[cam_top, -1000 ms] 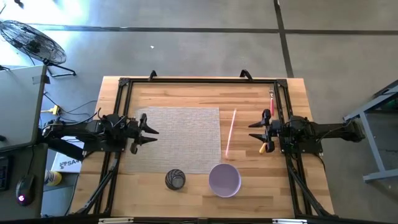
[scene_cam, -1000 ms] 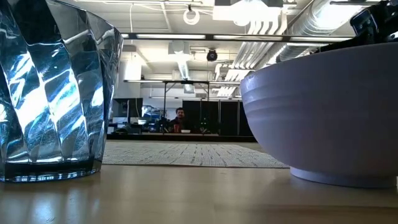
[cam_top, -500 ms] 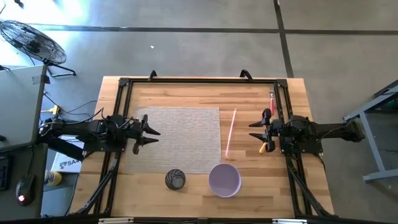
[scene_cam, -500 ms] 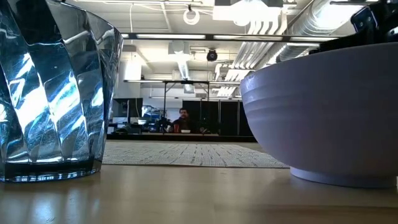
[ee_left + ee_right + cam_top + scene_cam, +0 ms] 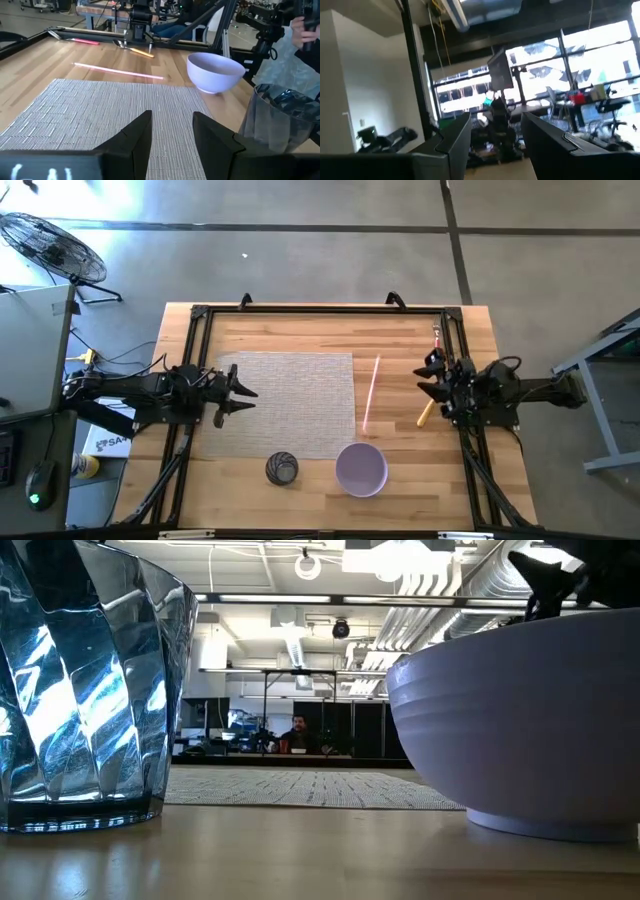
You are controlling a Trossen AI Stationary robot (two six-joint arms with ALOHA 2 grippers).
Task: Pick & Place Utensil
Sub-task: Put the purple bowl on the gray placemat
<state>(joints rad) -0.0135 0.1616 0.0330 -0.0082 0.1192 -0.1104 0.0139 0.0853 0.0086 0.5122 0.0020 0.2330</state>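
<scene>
A yellow-handled utensil (image 5: 425,414) (image 5: 140,51) lies flat on the wood by the right arm. A thin pink stick (image 5: 370,393) (image 5: 119,71) lies beside the grey placemat (image 5: 290,402). A red-handled utensil (image 5: 437,340) lies near the far right frame rail. My right gripper (image 5: 428,376) (image 5: 492,145) is open, raised above the yellow-handled utensil and tipped up toward the room. My left gripper (image 5: 243,392) (image 5: 170,135) is open, hovering at the placemat's left edge. A lavender bowl (image 5: 361,469) and a dark ribbed glass (image 5: 282,468) stand near the near edge.
A black frame rail (image 5: 320,310) borders the table's far and side edges. In the low view the glass (image 5: 80,680) and the bowl (image 5: 520,720) fill the foreground. A person (image 5: 305,20) stands beyond the table; another person (image 5: 295,730) sits far back in the room.
My right gripper has drawn back slightly toward the table's right edge, risen and tipped upward, uncovering more of the yellow-handled utensil on the wood. The left arm has stayed still.
</scene>
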